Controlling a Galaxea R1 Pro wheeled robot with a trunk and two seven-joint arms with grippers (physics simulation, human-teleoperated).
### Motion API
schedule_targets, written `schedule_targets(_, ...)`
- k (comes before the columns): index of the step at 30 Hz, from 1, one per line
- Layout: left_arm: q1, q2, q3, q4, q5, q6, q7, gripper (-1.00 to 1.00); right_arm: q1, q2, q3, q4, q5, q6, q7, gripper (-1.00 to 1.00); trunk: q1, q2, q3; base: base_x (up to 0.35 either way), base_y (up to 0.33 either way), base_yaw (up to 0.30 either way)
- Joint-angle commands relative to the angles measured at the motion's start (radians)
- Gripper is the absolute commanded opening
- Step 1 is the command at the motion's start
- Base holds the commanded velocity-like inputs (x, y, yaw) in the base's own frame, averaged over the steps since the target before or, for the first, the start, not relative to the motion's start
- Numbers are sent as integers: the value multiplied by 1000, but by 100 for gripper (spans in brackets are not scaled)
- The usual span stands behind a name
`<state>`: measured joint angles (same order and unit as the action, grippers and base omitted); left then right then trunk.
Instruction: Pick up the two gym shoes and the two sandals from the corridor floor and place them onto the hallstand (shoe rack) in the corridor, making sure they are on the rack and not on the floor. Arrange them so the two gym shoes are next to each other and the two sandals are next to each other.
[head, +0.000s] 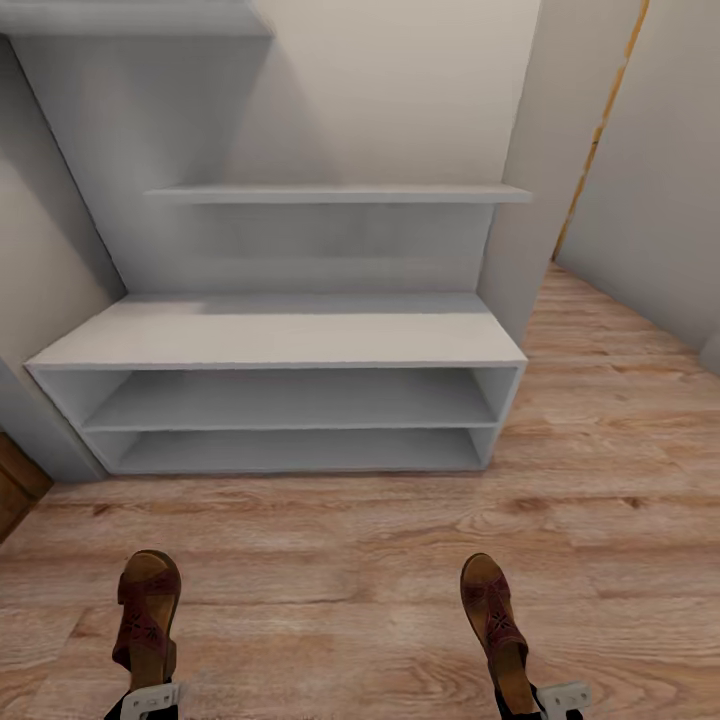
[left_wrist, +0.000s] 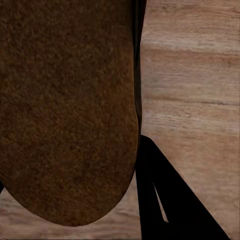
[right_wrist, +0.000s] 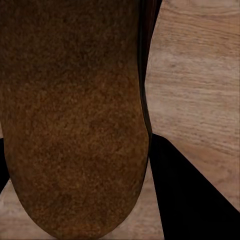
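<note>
The hallstand (head: 280, 340) stands against the wall, straight ahead of the robot, a light grey unit. Its wide top is bare, and below it there are two long low shelf slots, one over the other, both with nothing inside. On its back panel I see two stepped shelves, the lower one (head: 340, 193) wide and the higher one (head: 130, 18) at the upper left corner.

The corridor floor (head: 400, 520) of light brown wood planks lies in front of the hallstand and goes on past its right side, along the wall.

Two sandals are held up in front of the hallstand, well apart from each other and both short of its front edge. The left sandal (head: 147, 610) is in front of the hallstand's left end, the right sandal (head: 495, 625) in front of its right end. Both point their toes toward the hallstand, with the red-brown straps up and the tan footbed visible.

The left gripper (head: 150, 700) has the heel end of the left sandal, and the right gripper (head: 545, 698) has the heel end of the right sandal; the jaws of each are closed on its sandal. In each wrist view the rough brown sole (left_wrist: 65, 110) (right_wrist: 75, 120) of the sandal is very close to the camera, with the floor planks beside it
</note>
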<state>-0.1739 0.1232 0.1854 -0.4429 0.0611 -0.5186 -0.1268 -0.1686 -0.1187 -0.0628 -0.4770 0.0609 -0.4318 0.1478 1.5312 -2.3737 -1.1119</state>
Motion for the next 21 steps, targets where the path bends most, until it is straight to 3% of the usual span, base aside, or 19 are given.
schedule_targets(1,-1,0,5,1,3,-1,-10,-100,0,1,-6,0,3,-2,7,-100,0,0,-1,0,118,277)
schedule_targets(9,-1,0,5,1,3,-1,-10,-100,0,1,-7,0,2,-2,7,-100,0,0,-1,0,245,224)
schedule_targets(16,-1,0,5,1,3,-1,-10,-100,0,1,-8,-1,2,-2,7,-100,0,0,-1,9,300,26)
schedule_targets(21,-1,0,5,1,2,-1,-10,-100,0,1,-7,-2,2,-2,7,-100,0,0,-1,189,214,1)
